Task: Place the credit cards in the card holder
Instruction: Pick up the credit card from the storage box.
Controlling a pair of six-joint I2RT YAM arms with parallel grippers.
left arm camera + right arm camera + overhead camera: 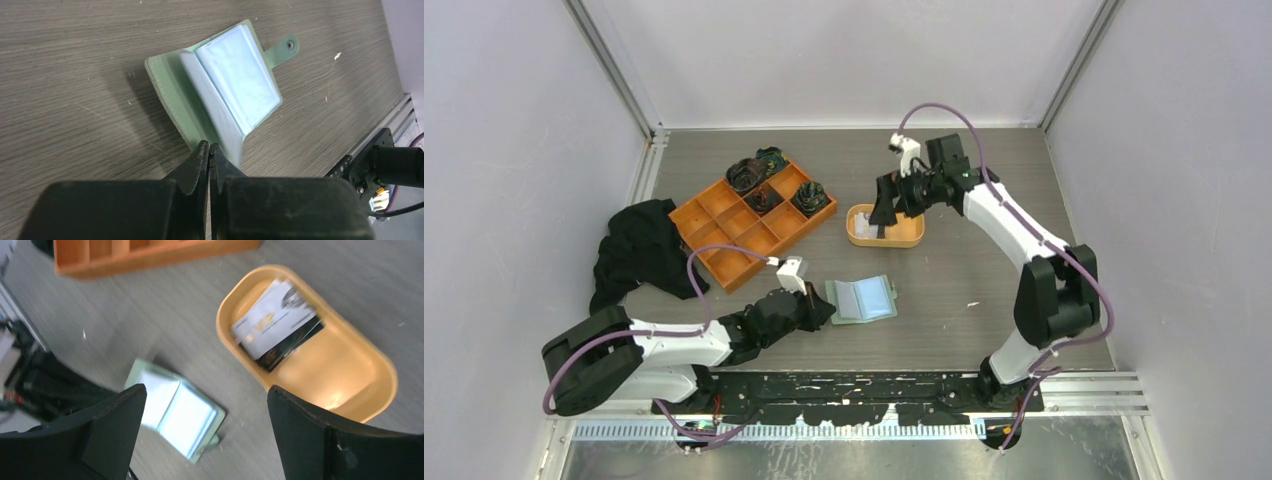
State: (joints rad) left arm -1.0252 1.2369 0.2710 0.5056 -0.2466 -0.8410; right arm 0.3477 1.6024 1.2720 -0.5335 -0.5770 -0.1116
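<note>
The left hand is down low over the tabletop, its two fingers pressed flat together with the tips right at the near edge of the card holder. From here I can't tell whether they nip a leaf of it between them. The left arm is folded sharply at the elbow behind it, the forearm close to level, reaching in toward the middle. The card holder sits open on the tabletop, glossy bluish-grey pockets upward. One pocket leaf stands tilted toward the fingers, and the little closing tab with its snap sticks out on the side away from that hand. The right hand is spread wide and holds nothing, hanging above the oval orange dish. Its arm rises from the base, folds at the elbow and stretches far out, wrist turned downward. The credit cards lie in one end of that dish, a pale one on top of a dark one. The pale card carries gold lettering that may say "VIP", though it is too blurred to be sure. Further left are an orange compartment tray with dark bundles in its far cells and a heap of black cloth beside it.
</note>
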